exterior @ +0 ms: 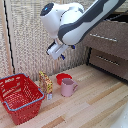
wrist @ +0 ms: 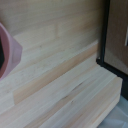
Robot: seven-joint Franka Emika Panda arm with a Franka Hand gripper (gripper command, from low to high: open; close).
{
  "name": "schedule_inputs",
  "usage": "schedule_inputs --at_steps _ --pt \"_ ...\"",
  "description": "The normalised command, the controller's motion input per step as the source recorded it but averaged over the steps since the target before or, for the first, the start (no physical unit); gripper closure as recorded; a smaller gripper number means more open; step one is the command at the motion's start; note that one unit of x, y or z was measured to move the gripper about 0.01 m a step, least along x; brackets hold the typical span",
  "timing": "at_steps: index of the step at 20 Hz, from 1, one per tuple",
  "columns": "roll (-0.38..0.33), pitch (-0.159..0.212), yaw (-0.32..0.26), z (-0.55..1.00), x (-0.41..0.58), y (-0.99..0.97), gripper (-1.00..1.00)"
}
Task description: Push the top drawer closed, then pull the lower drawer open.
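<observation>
**Gripper far from drawers, both off to exterior view's right**

Left to right in exterior view: red basket point(exterior: 20, 96), pink mug point(exterior: 68, 87), gripper point(exterior: 63, 56) hanging mid-scene above the mug, holding nothing; it is wide open. Top drawer point(exterior: 106, 36) sits at the right, partly out, dark gap above, handle running horizontally. Lower drawer point(exterior: 109, 61) directly beneath, looks shut. Next move likely rightward and up to the top front.
</observation>
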Motion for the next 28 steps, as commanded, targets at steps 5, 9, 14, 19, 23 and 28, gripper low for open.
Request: schedule_inputs --at_steps 5,9,14,19,23,28 --pt "-0.31 -0.062 0.195 -0.03 -0.005 -0.11 -1.0" --pt "-0.363 -0.002 0.114 0.0 0.179 -0.01 -1.0" --pt "-0.366 0.0 0.067 0.04 0.337 0.0 -1.0" --pt "-0.368 0.011 0.004 0.09 0.539 0.0 -1.0" --pt "-0.313 0.01 0.004 0.3 0.521 0.0 -1.0" --pt "-0.246 0.019 0.003 0.52 0.371 0.0 -1.0"
